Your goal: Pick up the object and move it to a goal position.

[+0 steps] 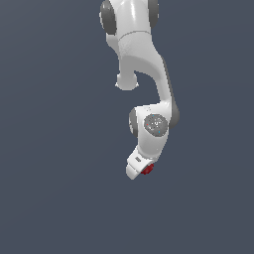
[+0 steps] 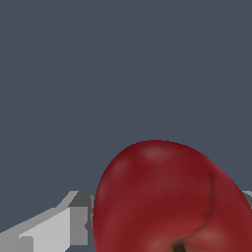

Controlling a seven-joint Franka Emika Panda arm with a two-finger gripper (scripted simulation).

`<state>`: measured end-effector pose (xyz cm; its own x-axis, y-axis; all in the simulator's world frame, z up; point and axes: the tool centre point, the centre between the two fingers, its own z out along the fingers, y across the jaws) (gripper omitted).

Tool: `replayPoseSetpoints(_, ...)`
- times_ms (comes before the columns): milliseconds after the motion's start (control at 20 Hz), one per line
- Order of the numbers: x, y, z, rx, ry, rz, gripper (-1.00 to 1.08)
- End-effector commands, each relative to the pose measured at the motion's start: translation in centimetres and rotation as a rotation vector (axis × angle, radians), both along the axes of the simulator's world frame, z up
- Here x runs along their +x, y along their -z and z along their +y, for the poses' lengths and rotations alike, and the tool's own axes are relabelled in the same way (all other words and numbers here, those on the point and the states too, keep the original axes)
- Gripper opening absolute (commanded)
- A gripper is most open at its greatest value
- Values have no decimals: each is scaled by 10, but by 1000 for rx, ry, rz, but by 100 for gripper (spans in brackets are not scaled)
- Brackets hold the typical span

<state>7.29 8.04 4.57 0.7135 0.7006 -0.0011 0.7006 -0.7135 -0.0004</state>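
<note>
Item: the object [image 1: 148,169], a small dark-red roundish fruit-like body with a faint crease and a dark dimple, recorded at the tip of the gripper [image 1: 141,168] and pressed against its white body on the exterior view's right side. In the wrist view the object [image 2: 167,202] fills much of the picture, sitting just in front of the camera, with one pale grey finger [image 2: 54,231] showing beside it. Tool state: judged to be clamped on the object, since the object sits at the fingertips and very close to the wrist camera; the second finger is hidden behind the object, so contact on both sides is not directly shown. Progress: the pick-up step appears done or nearly so; whether the object is lifted clear of the surface cannot be told, as the plain dark ground gives no shadow or edge. No goal marker is visible in either view, so the remaining carry cannot be gauged. Arm pose: the white arm [image 1: 149,74] descends from above the object, bends at a grey-capped joint near the wrist [image 1: 155,124], and ends with the gripper angled down and slightly toward the exterior view's left.
</note>
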Motion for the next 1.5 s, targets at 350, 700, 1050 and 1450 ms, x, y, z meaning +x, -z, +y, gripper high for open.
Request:
replayPoseSetpoints(350, -3, -4, -3, 0, 0, 0, -100)
replayPoseSetpoints(700, -15, -25, -17, -1, 0, 0, -100)
replayPoseSetpoints(1050, -39, -65, -44, -1, 0, 0, -100)
replayPoseSetpoints(1450, -62, -106, -70, -1, 0, -1, -100)
